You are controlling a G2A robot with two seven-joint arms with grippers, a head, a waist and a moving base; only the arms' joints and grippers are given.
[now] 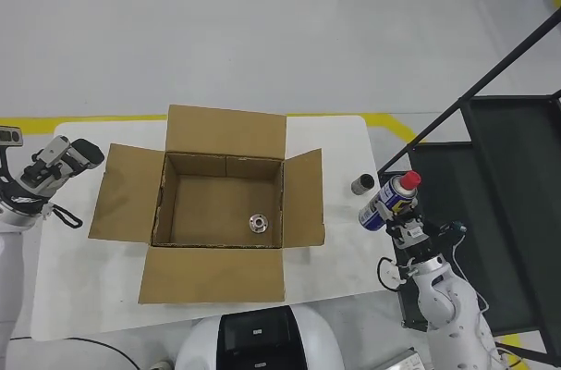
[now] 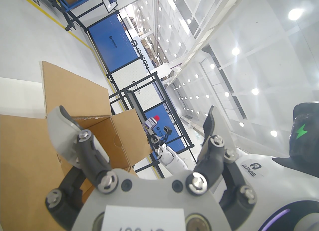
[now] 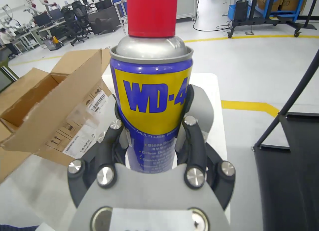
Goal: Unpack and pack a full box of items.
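Cardboard box (image 1: 226,213) stands open in the middle of the table (image 1: 335,139), with one small metal ring (image 1: 258,222) on its floor toward five o'clock. At three o'clock the right gripper (image 3: 152,107) is clamped round a spray can (image 3: 150,72), held over the table's edge near a dark cylinder (image 1: 362,184). The left gripper (image 2: 134,115) hangs spread and empty at nine o'clock. Unpacking seems under way; next, the can wants setting down beside the cylinder.

Box (image 1: 225,165) stands open-topped, flaps (image 1: 123,192) spread outward; small fitting (image 1: 258,222) lies inside.
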